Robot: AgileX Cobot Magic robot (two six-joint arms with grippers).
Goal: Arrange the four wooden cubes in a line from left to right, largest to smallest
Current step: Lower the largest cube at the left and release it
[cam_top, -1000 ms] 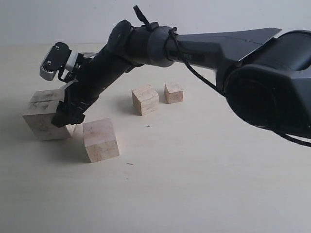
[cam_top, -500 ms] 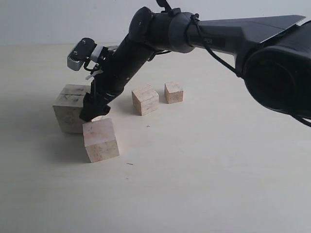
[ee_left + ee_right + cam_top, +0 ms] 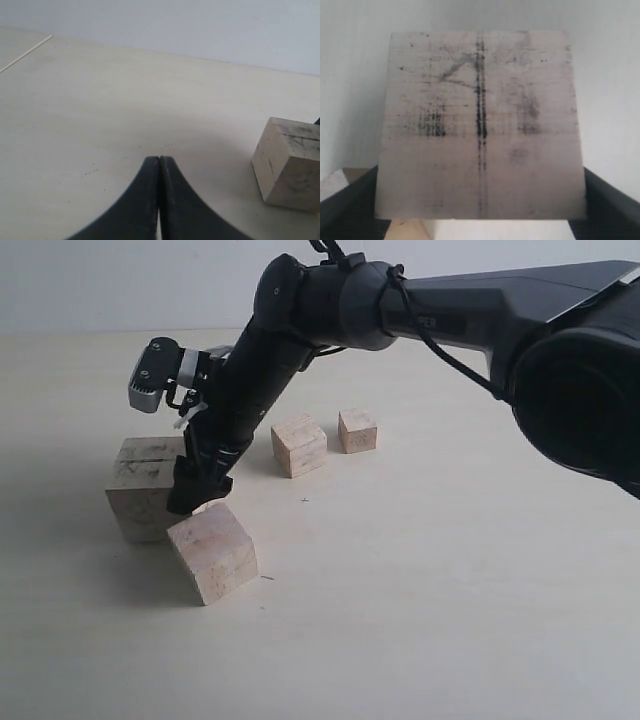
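Note:
The largest cube (image 3: 140, 490), smudged and grooved, rests at the left of the table. My right gripper (image 3: 197, 488) reaches across to it and is shut on it. In the right wrist view its grooved face (image 3: 480, 125) fills the space between the two fingers. The second-largest cube (image 3: 212, 552) lies skewed just in front, touching the gripper's tips. The third cube (image 3: 298, 445) and the smallest cube (image 3: 357, 430) sit side by side further back. My left gripper (image 3: 159, 159) is shut and empty over bare table, with the largest cube (image 3: 290, 165) off to one side.
The pale wooden table (image 3: 430, 590) stretches to the right and front of the cubes. My right arm (image 3: 420, 310) spans the upper scene from the right. A table edge (image 3: 25, 52) shows in the left wrist view.
My right gripper carried the largest cube rightward, then moved it slightly forward. The second-largest cube was nudged forward and turned askew. The two small cubes stayed put.

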